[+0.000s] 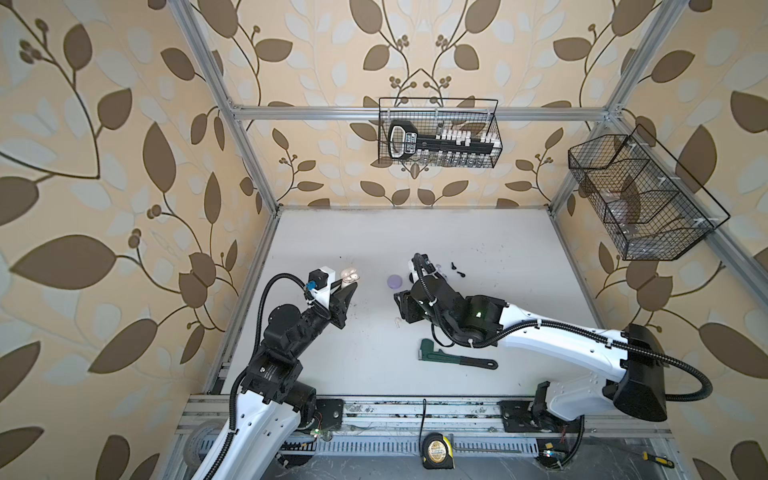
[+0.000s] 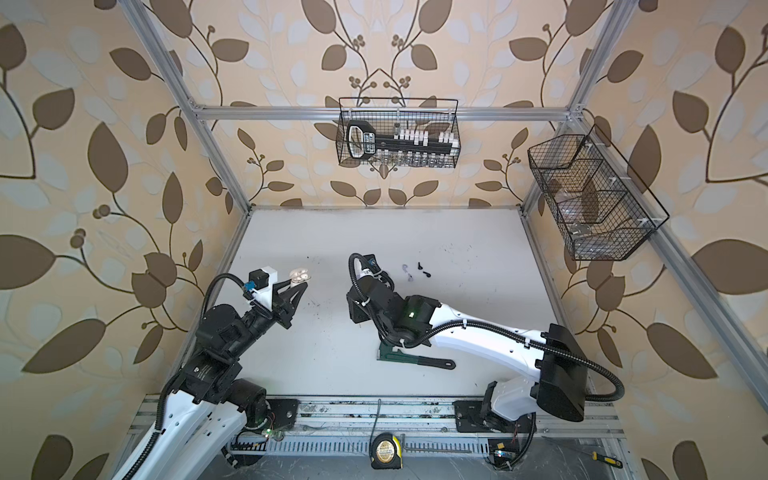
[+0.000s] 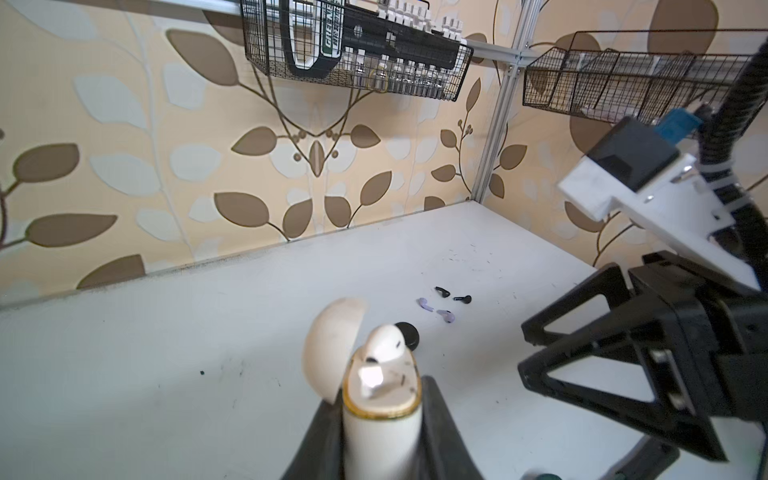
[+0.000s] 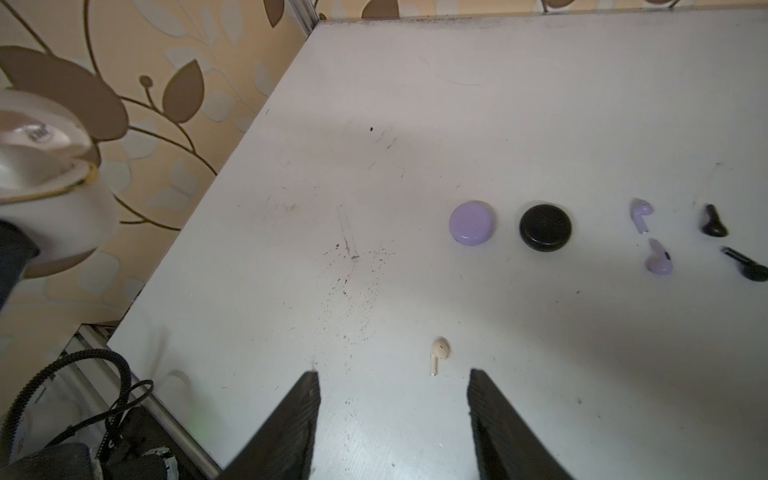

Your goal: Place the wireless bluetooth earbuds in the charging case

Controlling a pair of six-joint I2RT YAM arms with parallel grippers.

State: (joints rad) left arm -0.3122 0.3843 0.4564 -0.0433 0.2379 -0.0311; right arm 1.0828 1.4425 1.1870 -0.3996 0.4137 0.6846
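Observation:
My left gripper (image 3: 380,395) is shut on a white charging case (image 3: 380,432), held upright with its lid (image 3: 332,345) swung open. One white earbud (image 3: 384,340) sits in the case. In both top views the case (image 1: 350,275) (image 2: 300,275) is at the table's left. My right gripper (image 4: 392,374) stands open above the table with nothing between its fingers. A second white earbud (image 4: 438,353) lies on the table just beyond its fingertips. Farther off lie a lavender case (image 4: 472,223), a black case (image 4: 545,227), two lavender earbuds (image 4: 640,214) and two black earbuds (image 4: 712,222).
A green pipe wrench (image 1: 453,357) lies near the table's front, under the right arm. A tape measure (image 1: 437,451) rests on the front rail. Wire baskets hang on the back wall (image 1: 440,133) and on the right wall (image 1: 640,199).

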